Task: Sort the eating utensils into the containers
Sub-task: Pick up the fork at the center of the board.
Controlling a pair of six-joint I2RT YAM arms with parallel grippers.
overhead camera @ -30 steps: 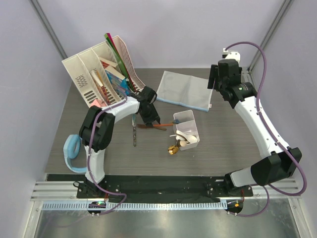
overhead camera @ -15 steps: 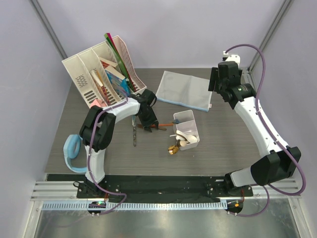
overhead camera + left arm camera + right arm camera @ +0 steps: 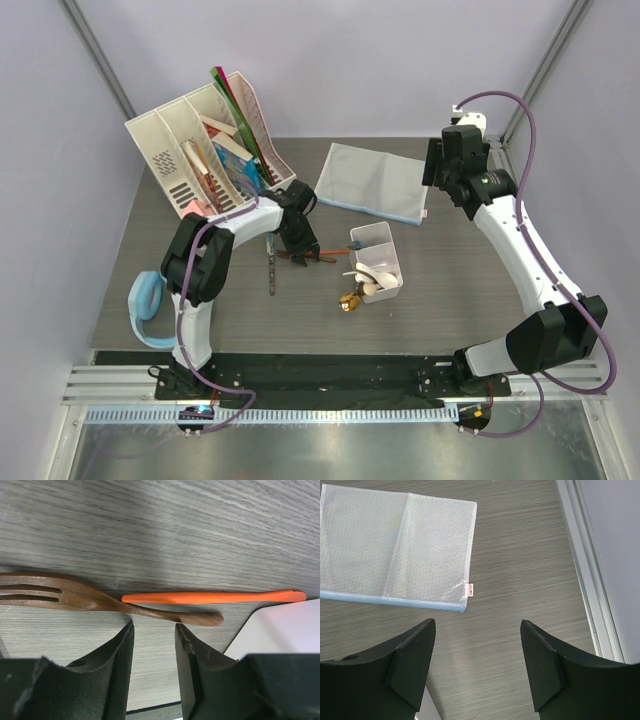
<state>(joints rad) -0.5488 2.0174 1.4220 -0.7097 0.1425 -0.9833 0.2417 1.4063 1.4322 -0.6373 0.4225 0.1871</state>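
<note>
A dark wooden fork [image 3: 75, 596] lies on the table beside an orange-handled piece [image 3: 210, 597]; both show in the top view [image 3: 318, 258] just left of the white compartment box [image 3: 392, 238]. White ceramic spoons [image 3: 374, 277] lie in the box's near end. A gold spoon [image 3: 350, 299] lies in front of the box. A silver knife [image 3: 271, 268] lies further left. My left gripper [image 3: 154, 632] is open with a narrow gap and empty, low over the table next to the fork's handle. My right gripper [image 3: 477, 645] is wide open and empty, high at the back right.
A grey-blue mesh cloth [image 3: 395, 545] lies flat at the back, left of the right gripper. A white desk organiser [image 3: 190, 150] with books and folders stands back left. Blue headphones [image 3: 145, 303] lie at the left front. A metal rail [image 3: 587, 580] runs along the table's right edge.
My left gripper has shifted slightly toward the front. The right arm has lowered slightly. The utensils have not moved.
</note>
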